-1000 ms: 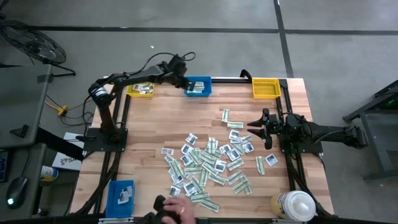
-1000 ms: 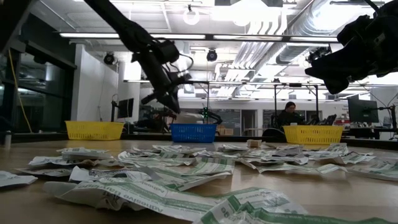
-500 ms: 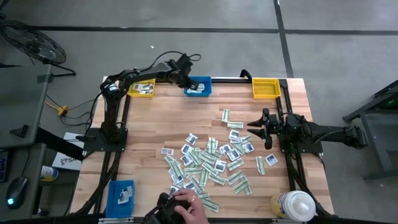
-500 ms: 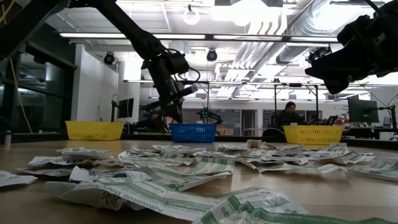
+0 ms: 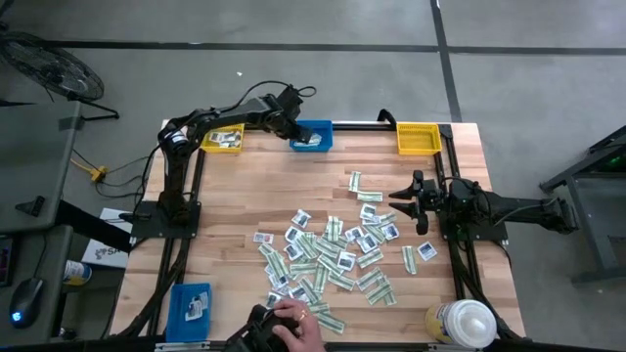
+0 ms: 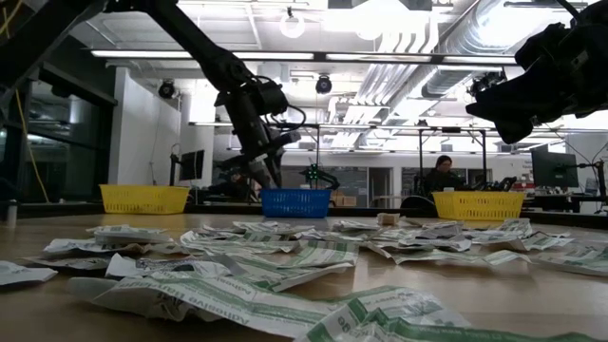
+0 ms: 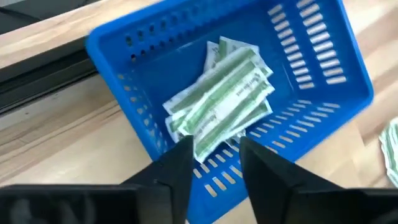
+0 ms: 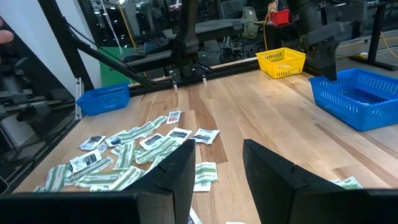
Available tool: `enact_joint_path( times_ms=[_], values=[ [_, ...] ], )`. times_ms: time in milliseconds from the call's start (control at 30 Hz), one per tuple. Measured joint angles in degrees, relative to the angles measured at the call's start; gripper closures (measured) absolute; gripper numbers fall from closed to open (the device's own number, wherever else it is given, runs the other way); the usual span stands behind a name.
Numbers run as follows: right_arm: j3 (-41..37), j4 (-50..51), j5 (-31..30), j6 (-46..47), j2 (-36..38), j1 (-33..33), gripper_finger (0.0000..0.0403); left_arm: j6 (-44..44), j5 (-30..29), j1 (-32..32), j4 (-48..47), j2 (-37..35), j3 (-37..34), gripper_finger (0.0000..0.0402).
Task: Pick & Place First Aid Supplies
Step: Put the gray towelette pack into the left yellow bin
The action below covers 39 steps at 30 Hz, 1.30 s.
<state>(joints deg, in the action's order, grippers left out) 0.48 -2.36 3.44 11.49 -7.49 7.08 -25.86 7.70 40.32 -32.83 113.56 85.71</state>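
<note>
Table [image 5: 254, 196] is wood w/ a black frame. The packets [image 5: 328, 256] lie in one big loose scatter mid-table toward the near side, squarish white ones mixed w/ green-and-white strips, many overlapping.

Left arm reaches to the far edge; left gripper [image 7: 214, 158] hangs over the far blue bin [image 5: 311, 135], fingers apart, nothing between them. A small stack of green strips [image 7: 221, 102] lies inside that bin, below the fingertips.

Right arm sits at the right side; right gripper [image 8: 214, 163] is part-open and empty, held above the right edge of the scatter.

Risks, as I judge them:
- Overlapped packets: a pinch into the heap could lift two kinds at once, so wrong sort in a bin.
- Flat paper on wood gives fingers little to catch; a strip could slide or flick away.
- Bins are light and slotted; a low left gripper pulling out could snag the wall and drag the bin.

Around: yellow bin [image 5: 223, 140] far left holds white packets; second yellow bin [image 5: 418, 138] far right; another blue bin [image 5: 191, 303] near left w/ a packet in it. White-capped bottle [image 5: 462, 323] near right corner. A person's hand [image 5: 293, 328] is at the near edge, held up beside the scatter, so in the way of any pick there.
</note>
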Motion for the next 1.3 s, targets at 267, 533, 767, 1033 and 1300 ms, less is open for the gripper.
enact_joint_path(
  times_ms=[267, 533, 767, 1033, 1300],
  values=[
    [0.0, 0.0, 0.0, 0.0, 0.0, 0.0, 0.0274, 9.3, 5.6, -2.6, -8.6, -4.2, -0.1, 0.025],
    [0.0, 0.0, 0.0, 0.0, 0.0, 0.0, 0.0274, 25.8, 19.6, -7.6, -16.5, -4.8, -0.1, 0.025],
    [0.0, 0.0, 0.0, 0.0, 0.0, 0.0, 0.0274, 48.0, 21.4, -14.4, -20.2, -4.8, -0.1, 0.025],
    [0.0, 0.0, 0.0, 0.0, 0.0, 0.0, 0.0274, 59.4, 21.1, -22.7, -20.2, -4.8, -0.1, 0.025],
    [0.0, 0.0, 0.0, 0.0, 0.0, 0.0, 0.0274, 74.7, 19.8, -28.8, -20.0, -4.7, -0.1, 0.025]
  ],
)
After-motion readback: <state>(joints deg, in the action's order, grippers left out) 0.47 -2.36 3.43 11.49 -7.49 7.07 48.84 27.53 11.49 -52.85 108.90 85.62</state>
